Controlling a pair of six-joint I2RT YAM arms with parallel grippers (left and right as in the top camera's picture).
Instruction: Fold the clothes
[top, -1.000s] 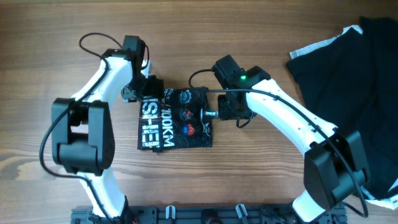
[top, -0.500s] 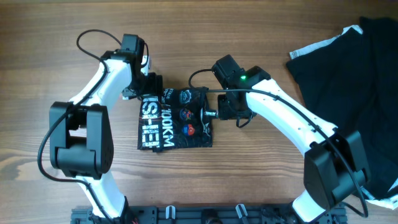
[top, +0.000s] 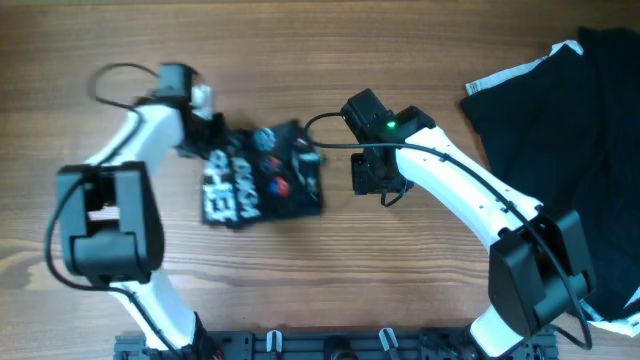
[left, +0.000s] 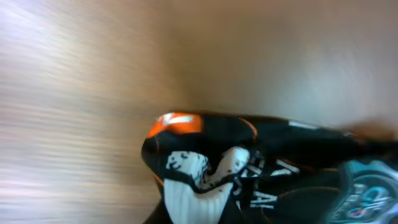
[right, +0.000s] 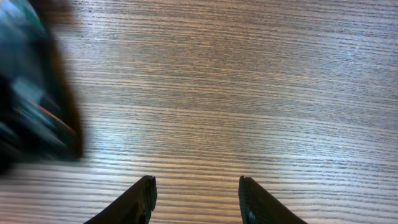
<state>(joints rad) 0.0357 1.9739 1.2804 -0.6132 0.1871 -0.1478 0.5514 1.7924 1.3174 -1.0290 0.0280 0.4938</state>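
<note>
While left gripper (top: 210, 152) grips, jersey (top: 262, 186) slid leftward.

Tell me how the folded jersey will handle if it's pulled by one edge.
Jersey: likely floppy, since its edge bunches in the left wrist view. Probably light and slides easily on the smooth wood table. The folds may come loose.

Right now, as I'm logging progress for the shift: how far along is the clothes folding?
Done: one jersey lies folded into a compact packet on the table. In hand: the left gripper appears to grip its upper-left edge; the right gripper is open over bare wood. Left: a dark unfolded garment waits at the table's right edge.
</note>
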